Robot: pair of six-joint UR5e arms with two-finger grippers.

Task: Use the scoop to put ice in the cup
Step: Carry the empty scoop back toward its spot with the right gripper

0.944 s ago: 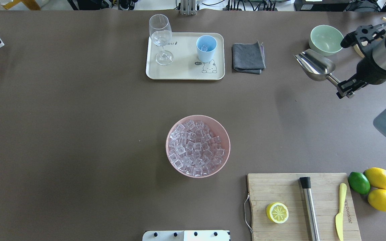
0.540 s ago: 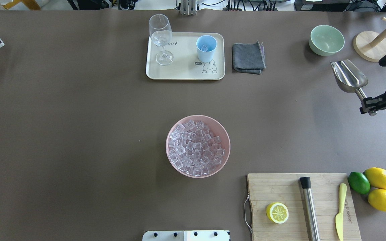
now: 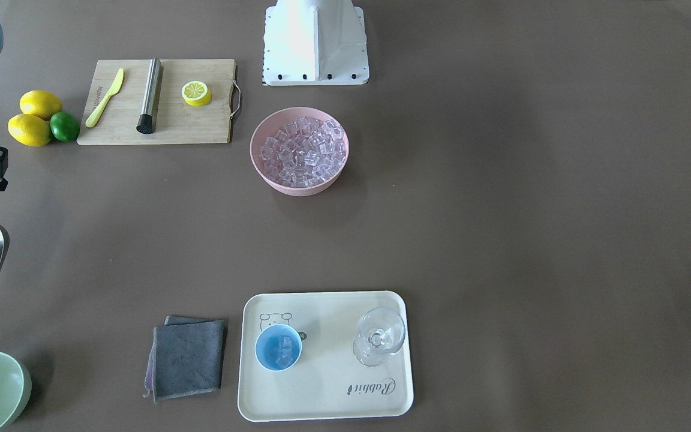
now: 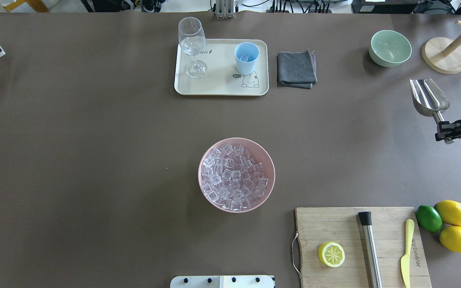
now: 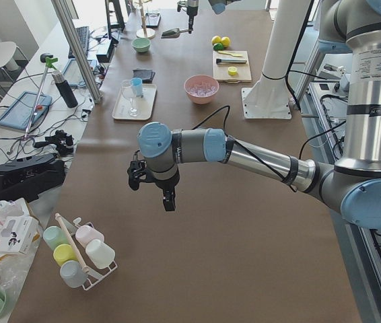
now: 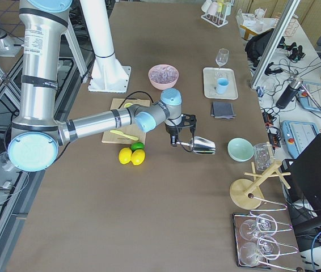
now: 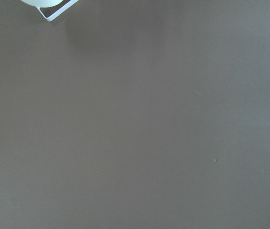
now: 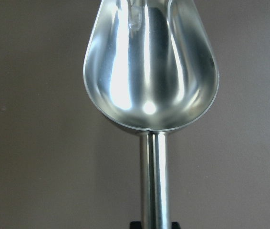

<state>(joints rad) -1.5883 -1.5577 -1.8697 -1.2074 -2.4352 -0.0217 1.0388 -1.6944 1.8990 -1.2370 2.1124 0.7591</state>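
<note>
Right gripper (image 4: 445, 133) clamped on scoop (image 4: 428, 98) handle's end, leaving trough free; looks empty, out over table's (image 4: 94, 160) right side. Cup (image 4: 246, 66) on tray (image 4: 218, 86) holds some ice (image 3: 284, 347); most sits in pink bowl (image 4: 273, 176). Left gripper (image 5: 166, 200): open, empty.

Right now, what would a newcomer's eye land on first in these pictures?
The pink bowl, heaped with ice, sits mid-table. On the robot's right, the right gripper holds the shiny scoop by its handle. On the far tray, the cup has a few cubes in it.
</note>
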